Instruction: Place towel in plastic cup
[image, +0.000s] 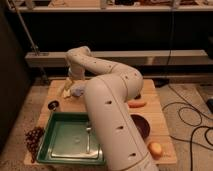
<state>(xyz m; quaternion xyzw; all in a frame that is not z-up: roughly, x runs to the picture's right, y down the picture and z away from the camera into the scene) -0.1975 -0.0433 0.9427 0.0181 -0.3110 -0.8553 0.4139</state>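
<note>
Currently most of the view is taken up by the white arm (112, 115): it rises from the bottom edge, is bent at an elbow over the table's far-right part, then is folded back to the left and turned down. Wooden table (162, 114) is seen beneath it. Green tray (65, 142) is set at the near-left; a thin metal utensil (88, 139) is laid in it, type not discernible. Dark bowl (141, 125) is placed right of the arm, partly hidden by it. Dark grapes (34, 139) are bunched at the tray's left edge. Towel (80, 90), light blue and crumpled, is spread on the far-left part of the table w/ a pale yellow strip (66, 92) touching its left side. Carrot (136, 104) is laid beyond the bowl; an orange-yellow fruit (155, 148) is at the near-right corner. Plastic cup (53, 105) is stood upright by the tray's far-left corner, apart from the towel. Gripper (73, 82) is pointed down directly over the towel's left part; jaws are held apart, nothing clamped.
</note>
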